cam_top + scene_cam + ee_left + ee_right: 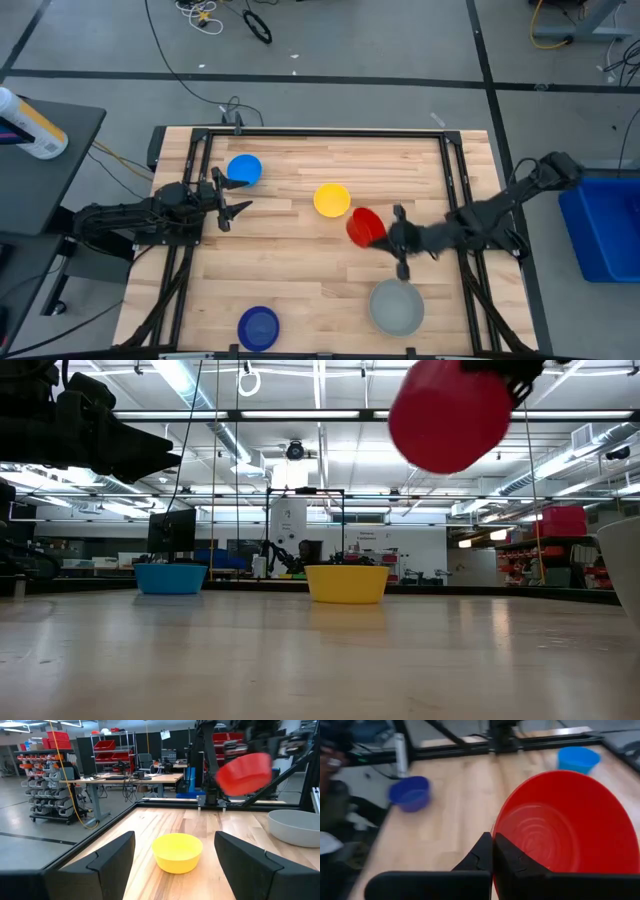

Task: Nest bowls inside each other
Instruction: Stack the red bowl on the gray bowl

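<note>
Nothing nested yet. My right gripper (492, 851), fingers clamped on the red bowl (364, 226) rim, holds it airborne beside the yellow bowl (332, 200). Left gripper (232, 203) fingers apart, idle. Light blue bowl (244, 169), dark blue bowl (259, 326), grey bowl (397, 306) sit apart on the worktop (290, 260).

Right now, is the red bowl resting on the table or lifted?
Lifted. The red bowl hangs tilted, well above the table, and the right gripper pinches its rim with shut fingers.
</note>
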Controlling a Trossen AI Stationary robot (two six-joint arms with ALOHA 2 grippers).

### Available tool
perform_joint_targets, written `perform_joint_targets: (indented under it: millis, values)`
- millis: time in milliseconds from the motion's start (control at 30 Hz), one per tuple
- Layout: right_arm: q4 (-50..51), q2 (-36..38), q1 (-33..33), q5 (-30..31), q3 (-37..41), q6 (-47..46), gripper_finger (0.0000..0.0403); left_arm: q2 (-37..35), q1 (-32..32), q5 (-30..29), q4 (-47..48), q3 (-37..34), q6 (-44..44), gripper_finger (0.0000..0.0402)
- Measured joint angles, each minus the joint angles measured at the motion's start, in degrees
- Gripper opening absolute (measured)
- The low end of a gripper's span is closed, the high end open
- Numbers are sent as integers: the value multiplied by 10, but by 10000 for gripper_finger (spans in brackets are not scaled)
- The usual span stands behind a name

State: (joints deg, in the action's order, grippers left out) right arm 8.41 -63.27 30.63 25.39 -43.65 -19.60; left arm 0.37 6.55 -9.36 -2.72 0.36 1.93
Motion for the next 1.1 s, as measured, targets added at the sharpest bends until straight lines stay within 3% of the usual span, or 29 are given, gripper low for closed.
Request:
perform_joint_targets:
  millis: [200,367,733,1100]
  values:
    - [20,-26,118,68,-45,-86,0,0,0,0,0,0,0,279]
    - [99,-84,172,100,-111,-186,0,0,0,0,0,0,0,279]
    - [323,-260,210,49,-268,-381,0,0,0,1,0,0,-1,279]
    - [358,-329,264,44,-317,-522,0,0,0,15,3,0,-12,279]
